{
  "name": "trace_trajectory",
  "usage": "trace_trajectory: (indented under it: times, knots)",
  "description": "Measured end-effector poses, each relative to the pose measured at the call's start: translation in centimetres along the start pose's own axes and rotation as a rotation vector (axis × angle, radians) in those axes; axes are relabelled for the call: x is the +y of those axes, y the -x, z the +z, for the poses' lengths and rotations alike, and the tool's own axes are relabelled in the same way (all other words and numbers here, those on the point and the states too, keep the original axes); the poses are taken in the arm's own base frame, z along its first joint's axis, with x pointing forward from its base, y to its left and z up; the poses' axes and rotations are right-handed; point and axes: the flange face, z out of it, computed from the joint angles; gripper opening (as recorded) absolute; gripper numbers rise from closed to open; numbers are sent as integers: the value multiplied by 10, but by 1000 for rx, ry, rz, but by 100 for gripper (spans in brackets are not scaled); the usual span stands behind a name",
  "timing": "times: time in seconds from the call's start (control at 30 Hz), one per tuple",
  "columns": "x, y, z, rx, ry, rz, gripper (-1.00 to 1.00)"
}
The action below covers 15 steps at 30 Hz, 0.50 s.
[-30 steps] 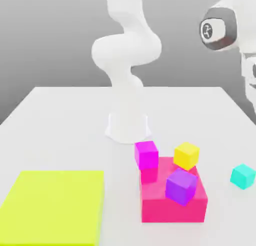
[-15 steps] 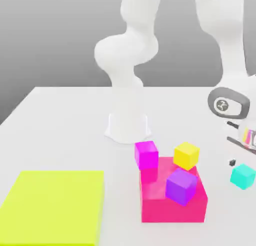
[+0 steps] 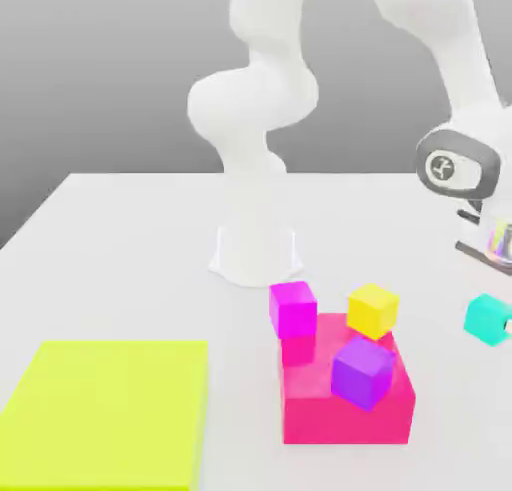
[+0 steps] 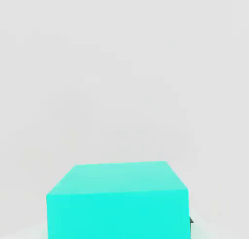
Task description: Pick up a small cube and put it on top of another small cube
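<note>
"What are the gripper's (image 3: 490,321) fingers doing?"
"Grasping the small plain teal cube (image 3: 487,320); it sits between their tips."
"And the purple cube (image 3: 363,372)?"
"On the big glossy pink block (image 3: 345,419), well apart from the fingers, towards the exterior view's left."

The teal cube (image 3: 487,320) appears raised above the table, probably held, slightly tilted.
</note>
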Motion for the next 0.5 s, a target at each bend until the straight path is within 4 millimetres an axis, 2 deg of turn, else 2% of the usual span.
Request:
trace_trajectory:
  times: [0.07,0.2,0.27,0.37,0.4,0.5]
  knots:
    - [48,30,-25,0,0,131,-100]
    - [103,85,-73,-1,-2,316,-100]
    - [115,99,-68,0,-6,362,-100]
    - [119,105,-32,-1,-6,378,-100]
    - [119,106,-24,-1,-5,379,100]
    - [119,106,-24,-1,-5,379,100]
